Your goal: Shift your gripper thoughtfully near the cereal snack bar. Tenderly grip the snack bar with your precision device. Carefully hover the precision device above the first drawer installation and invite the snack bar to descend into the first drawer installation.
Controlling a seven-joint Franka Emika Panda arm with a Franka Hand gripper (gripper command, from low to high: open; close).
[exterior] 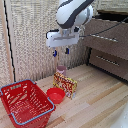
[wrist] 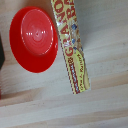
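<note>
Gripper (exterior: 61,52), fingers apart and empty, hangs above the snack bar (exterior: 65,83), which lies at its 6 o'clock. Yellow-and-red printed packet, touching the red bowl (exterior: 56,94).

One yellow-and-red printed snack bar packet (exterior: 65,83); one round red plastic bowl (exterior: 56,95); one small pink cup (exterior: 61,69); one red plastic basket (exterior: 24,103); two brown wooden drawers (exterior: 106,31), (exterior: 109,61).

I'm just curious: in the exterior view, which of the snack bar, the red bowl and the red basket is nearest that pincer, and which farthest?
Measured from the pincer:
1. Snack bar, almost straight below.
2. Red bowl, beside the bar toward the exterior view's left.
3. Red basket, farthest, at the exterior view's lower left.
</note>
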